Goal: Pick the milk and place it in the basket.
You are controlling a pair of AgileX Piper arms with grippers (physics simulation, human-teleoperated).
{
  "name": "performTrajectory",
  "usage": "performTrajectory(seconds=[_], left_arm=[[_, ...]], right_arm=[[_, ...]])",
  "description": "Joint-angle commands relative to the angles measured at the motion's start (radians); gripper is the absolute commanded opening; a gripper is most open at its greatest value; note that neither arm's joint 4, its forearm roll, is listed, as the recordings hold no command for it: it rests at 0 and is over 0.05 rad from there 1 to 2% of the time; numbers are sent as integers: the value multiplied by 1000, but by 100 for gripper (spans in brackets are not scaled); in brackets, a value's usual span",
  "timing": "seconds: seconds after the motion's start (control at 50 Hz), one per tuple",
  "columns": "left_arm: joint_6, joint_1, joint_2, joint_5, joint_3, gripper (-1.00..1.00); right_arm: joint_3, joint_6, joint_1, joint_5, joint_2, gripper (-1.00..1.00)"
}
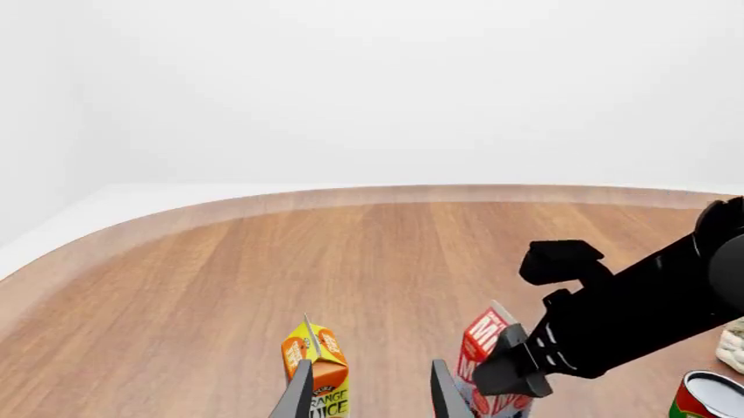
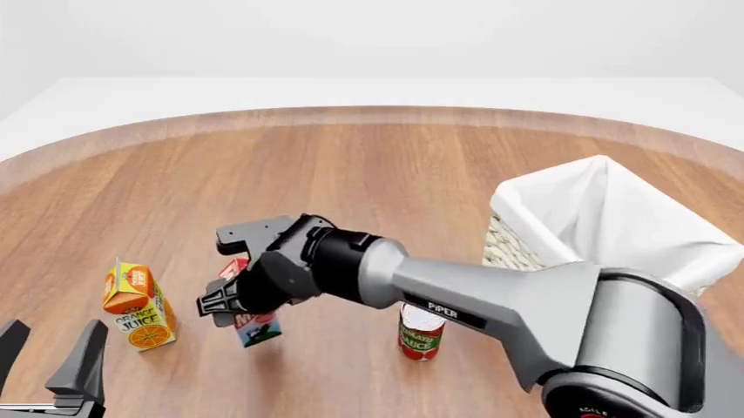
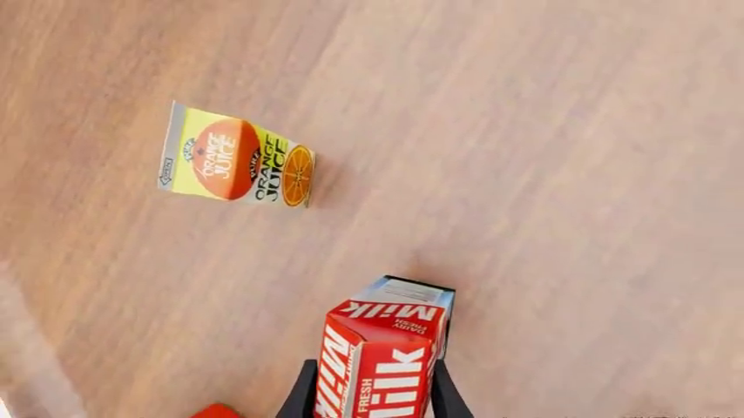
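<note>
Squarely, milk (image 3: 378, 361) between right claw (image 3: 369, 394) fingers

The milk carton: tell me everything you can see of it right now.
The milk carton is a small gable-top box, red with white "Milk" lettering, and looks like printed card. The front view shows a blue-green base with a picture. The right tool has a finger on each side of its upper body. In the front view it leans slightly, between the orange juice carton and the red can. Whether its base is on the wooden table or just off it, I cannot tell.
</note>
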Motion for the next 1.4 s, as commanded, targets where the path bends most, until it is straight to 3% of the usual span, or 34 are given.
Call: performTrajectory(seconds=[0.02, 0.22, 0.82, 1.4], left_arm=[[0, 0, 0, 0, 0, 100], [0, 0, 0, 0, 0, 100], [0, 0, 0, 0, 0, 100], [0, 0, 0, 0, 0, 100]], right_arm=[[3, -9, -31, 7, -108, -100], [69, -12, -78, -19, -219, -100], [48, -96, -214, 82, -472, -100], [191, -142, -380, 148, -792, -100]])
